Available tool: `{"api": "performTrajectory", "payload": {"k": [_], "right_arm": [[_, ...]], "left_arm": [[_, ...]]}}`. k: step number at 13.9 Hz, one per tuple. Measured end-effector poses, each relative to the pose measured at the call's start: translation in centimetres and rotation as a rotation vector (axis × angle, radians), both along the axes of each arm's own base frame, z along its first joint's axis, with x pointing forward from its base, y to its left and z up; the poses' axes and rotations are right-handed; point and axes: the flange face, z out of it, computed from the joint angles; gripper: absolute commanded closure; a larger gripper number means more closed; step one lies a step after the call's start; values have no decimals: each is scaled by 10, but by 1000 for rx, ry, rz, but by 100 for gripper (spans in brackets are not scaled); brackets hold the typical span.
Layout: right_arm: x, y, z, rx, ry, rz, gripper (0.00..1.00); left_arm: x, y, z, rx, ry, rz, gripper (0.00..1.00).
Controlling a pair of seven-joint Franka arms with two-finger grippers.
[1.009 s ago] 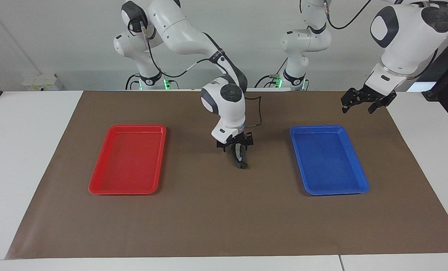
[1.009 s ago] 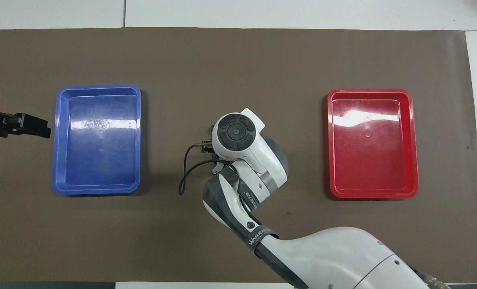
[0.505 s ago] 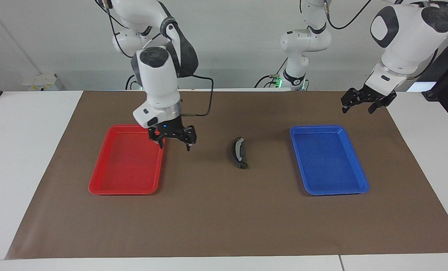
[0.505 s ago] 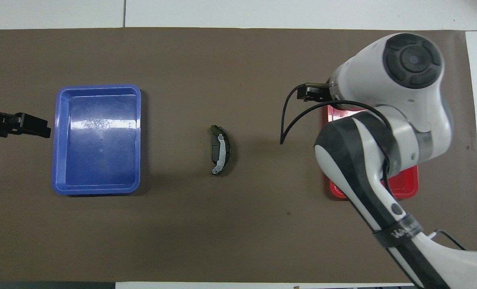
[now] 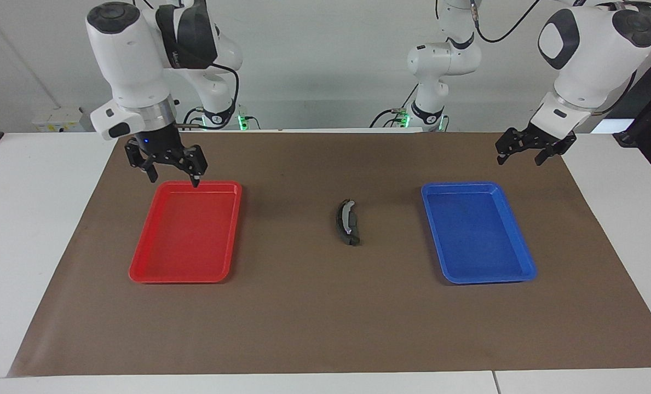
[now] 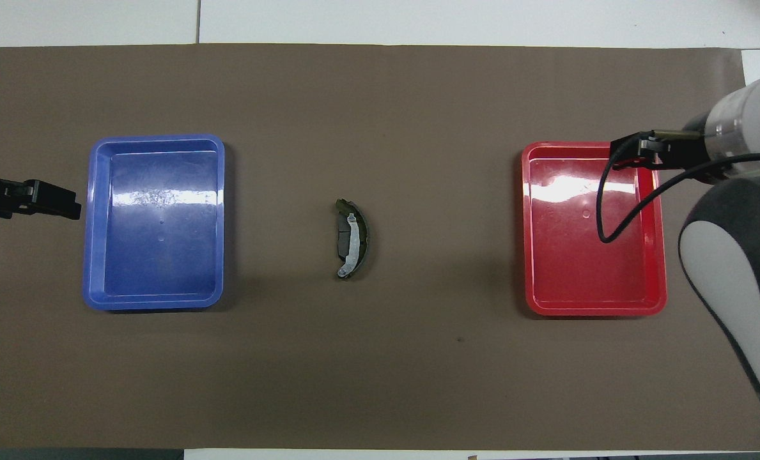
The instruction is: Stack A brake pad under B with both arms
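B, the long black crescent with a silver strip, lies in the middle of the brown mat between the two trays. It also shows in the overhead view. The short dark-grey A brake pad lies with it, showing along its inner curve; how far it lies under B I cannot tell. My right gripper is open and empty, raised over the half of the red tray away from the robots. My left gripper is open and empty, waiting over the mat beside the blue tray, toward the left arm's end.
The red tray and the blue tray both hold nothing. The brown mat covers most of the white table. The right arm's forearm hangs over the mat beside the red tray.
My right gripper let go of the brake pieces at the middle, rose and swung away to over the red tray. The pieces stayed put. The left arm has not moved.
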Motion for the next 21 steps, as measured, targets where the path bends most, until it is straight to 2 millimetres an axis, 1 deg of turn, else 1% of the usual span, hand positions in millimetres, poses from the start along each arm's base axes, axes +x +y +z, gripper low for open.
{"api": "performTrajectory", "payload": {"k": [1,3,5,8,10,17,21], "right_arm": [[-8,-12,9,-5,28,4,0],[-20,-29,24,-10,90,9,0],[-25,-42,32,-11,123,21,0],[-29,-54,34,-8,149,17,0],[-30,-60,29,4,161,4,0],[-30,-58,30,29,159,4,0],[-29,-58,34,28,151,7,0]], "left_arm": [[0,0,0,0,0,0,1],[0,0,0,0,0,0,1],[0,0,0,0,0,0,1],[0,0,0,0,0,0,1],[0,0,0,0,0,0,1],[0,0,0,0,0,0,1],[0,0,0,0,-1,0,1]]}}
